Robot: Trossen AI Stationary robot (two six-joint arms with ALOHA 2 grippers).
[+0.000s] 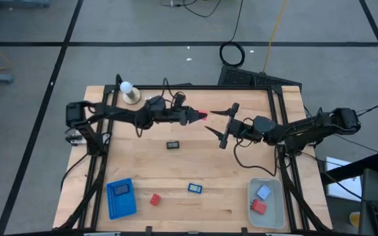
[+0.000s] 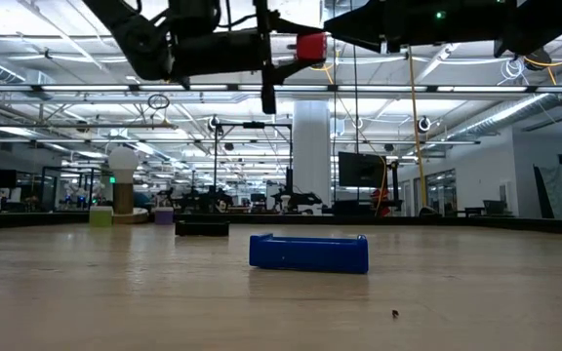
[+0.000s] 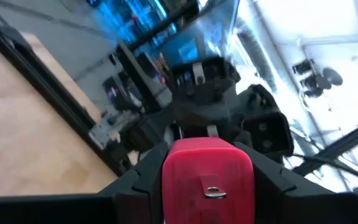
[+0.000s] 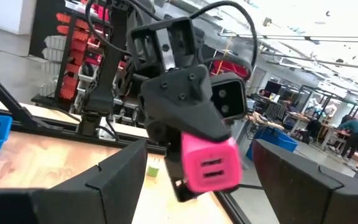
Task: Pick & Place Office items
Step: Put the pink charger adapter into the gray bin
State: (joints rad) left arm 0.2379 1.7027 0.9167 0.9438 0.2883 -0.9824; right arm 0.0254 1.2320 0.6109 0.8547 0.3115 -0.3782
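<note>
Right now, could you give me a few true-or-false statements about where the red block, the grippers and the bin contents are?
1. The left gripper holds a red block in the air. True.
2. The right gripper is closed on that block. False: its jaws stand open, just short of it.
3. The pale bin is empty. False: it holds a red piece and a pale-blue piece.
4. A black piece lies on the table. True.

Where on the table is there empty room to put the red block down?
Bare wood lies between the black piece and the bin, and along the edge between the red block and bin. It's crowded in the middle, where the left hand holds a red block facing the open right hand, and by the tray.
</note>
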